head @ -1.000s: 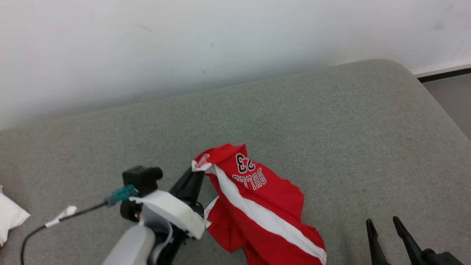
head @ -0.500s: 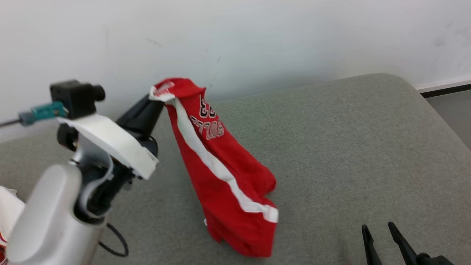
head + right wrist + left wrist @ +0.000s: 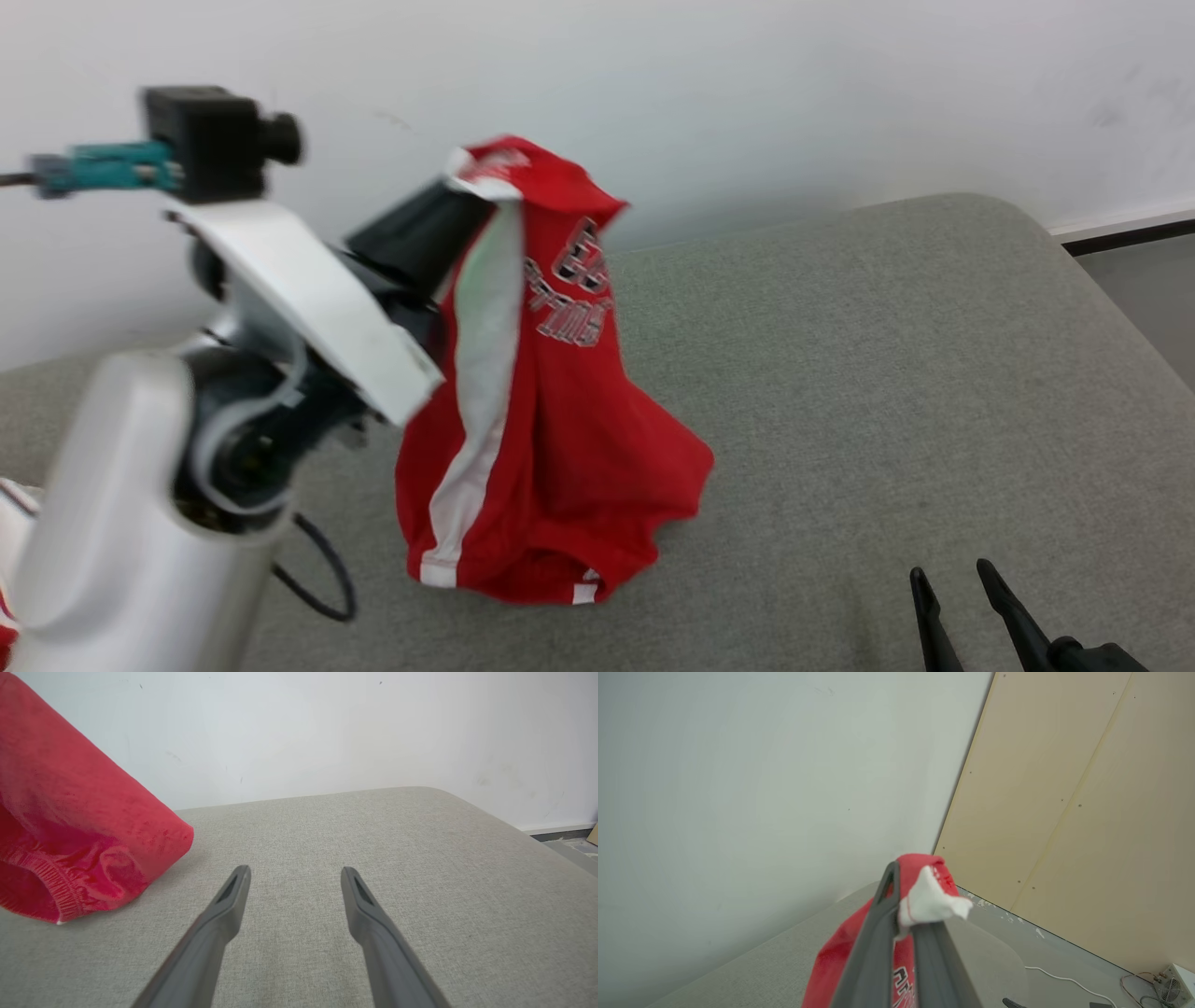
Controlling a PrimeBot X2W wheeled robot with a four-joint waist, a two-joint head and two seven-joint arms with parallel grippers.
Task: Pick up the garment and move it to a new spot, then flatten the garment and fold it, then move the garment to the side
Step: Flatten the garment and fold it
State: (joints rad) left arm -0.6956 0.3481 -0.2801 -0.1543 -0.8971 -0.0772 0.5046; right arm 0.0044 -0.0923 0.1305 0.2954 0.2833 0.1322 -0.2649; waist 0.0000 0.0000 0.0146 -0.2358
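We are hoisting the garment (image 3: 551,420) higher. Our left gripper (image 3: 457,201) is clamping just its corner, risking slippage, and our right gripper (image 3: 952,571) is gaping, empty.

- Garment (image 3: 560,411) lettering was motion-blurred, unreadable.
- Left gripper (image 3: 906,891): one fingertip was hidden under the garment's white hem.
- Right gripper (image 3: 949,569) was cut off by the bottom edge.

red garment (image 3: 551,420) with a white side stripe hangs bunched above the grey cushion (image 3: 887,373).
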